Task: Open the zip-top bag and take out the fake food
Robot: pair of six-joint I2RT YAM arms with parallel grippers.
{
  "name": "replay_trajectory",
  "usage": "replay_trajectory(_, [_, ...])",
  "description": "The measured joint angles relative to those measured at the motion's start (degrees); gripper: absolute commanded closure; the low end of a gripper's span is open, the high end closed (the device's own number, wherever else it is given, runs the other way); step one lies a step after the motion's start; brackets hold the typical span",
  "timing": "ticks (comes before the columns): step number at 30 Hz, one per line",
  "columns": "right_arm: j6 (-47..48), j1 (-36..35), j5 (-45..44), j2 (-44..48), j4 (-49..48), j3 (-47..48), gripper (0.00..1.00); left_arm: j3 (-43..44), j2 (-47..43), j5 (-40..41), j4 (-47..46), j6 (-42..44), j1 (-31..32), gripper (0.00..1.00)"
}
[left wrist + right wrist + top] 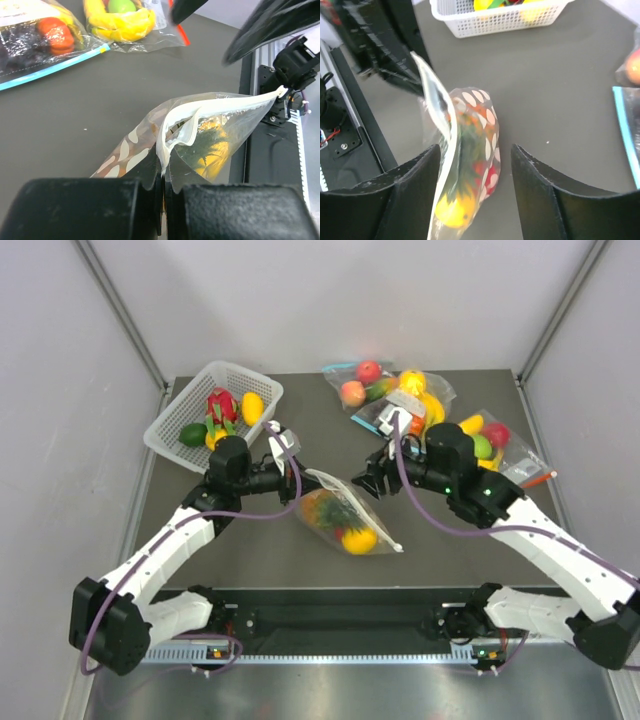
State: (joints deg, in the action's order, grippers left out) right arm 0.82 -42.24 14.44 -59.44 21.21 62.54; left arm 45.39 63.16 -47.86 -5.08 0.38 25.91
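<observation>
The dotted zip-top bag (345, 515) lies in the middle of the table, one end lifted. Inside show the fake food: a pineapple with a green crown (335, 508) and a yellow-orange fruit (359, 539). My left gripper (298, 478) is shut on the bag's white zip rim (172, 135), which gapes partly open in the left wrist view. My right gripper (368, 480) is open; in the right wrist view (475, 150) its fingers stand either side of the bag (475, 120) without gripping it. A red piece (489, 175) and the yellow fruit (452, 207) show through the plastic.
A white basket (170, 445) with fruit, including a pink dragon fruit, stands at the back left. Three other clear bags of toy food lie at the back right, one with a blue strip (385, 390) and one with a red-orange strip (505, 450). The black rail (340, 615) runs along the near edge.
</observation>
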Motion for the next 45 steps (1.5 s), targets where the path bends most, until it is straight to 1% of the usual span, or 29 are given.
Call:
replay_trajectory(3, [-0.04, 0.00, 1.46, -3.89, -2.21, 0.20, 0.46, 0.00, 0.00, -1.31, -0.13, -0.02, 0.00, 1.00])
replay_trajectory(6, [-1.07, 0.00, 2.89, -5.92, -3.37, 0.17, 0.48, 0.00, 0.00, -2.03, -0.15, -0.02, 0.00, 1.00])
replay_trajectory(15, [-3.52, 0.00, 4.72, -6.60, -8.46, -0.90, 0.53, 0.00, 0.13, -2.51, -0.22, -0.09, 0.07, 1.00])
replay_trajectory(21, [-4.07, -0.26, 4.83, -8.76, -9.33, -1.18, 0.54, 0.00, 0.22, -2.51, -0.35, -0.20, 0.07, 1.00])
replay_trajectory(26, [-4.02, -1.95, 4.59, -9.81, -9.51, -1.42, 0.55, 0.00, 0.68, -2.51, -0.55, -0.20, 0.07, 1.00])
replay_trajectory(36, [-3.08, -5.20, 0.52, -12.57, -9.25, -1.42, 0.60, 0.00, 1.11, -2.51, -0.50, -0.22, 0.07, 1.00])
replay_trajectory(45, [-2.32, -5.38, -3.56, -13.79, -9.20, -1.38, 0.67, 0.02, 1.11, -2.43, -0.22, -0.17, 0.59, 1.00])
